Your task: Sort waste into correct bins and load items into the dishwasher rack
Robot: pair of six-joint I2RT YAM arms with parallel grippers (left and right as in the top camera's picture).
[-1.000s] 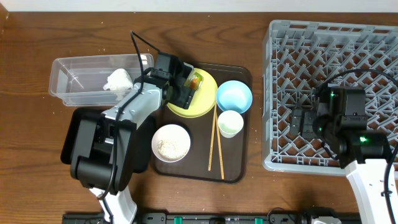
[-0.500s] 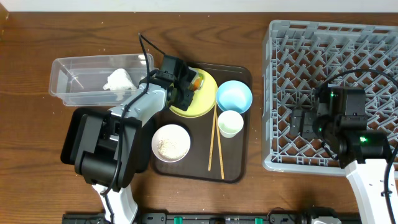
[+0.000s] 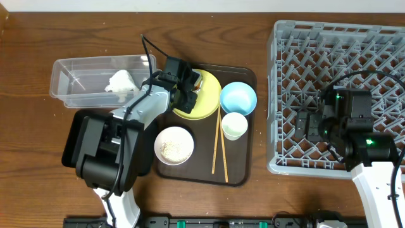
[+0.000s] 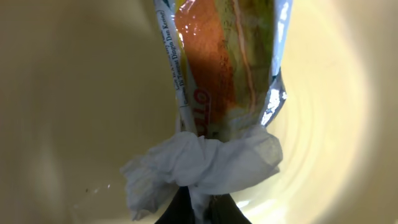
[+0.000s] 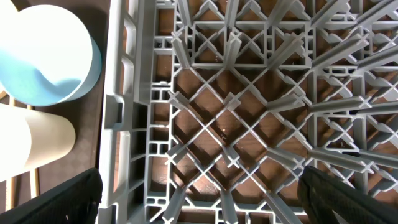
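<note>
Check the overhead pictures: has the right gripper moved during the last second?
No. The right gripper sits over the same cells of the grey dishwasher rack, just inside its left wall, as in both earlier overhead pictures.

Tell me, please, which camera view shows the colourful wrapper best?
The left wrist view: the wrapper fills it, print visible, against the yellow plate. Overhead, the left hand mostly hides it; the right wrist view misses it.

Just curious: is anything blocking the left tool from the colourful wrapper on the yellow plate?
Nothing visible. The left tool is over the yellow plate; its wrist view shows the wrapper directly ahead, white paper bunched at its near end.
</note>
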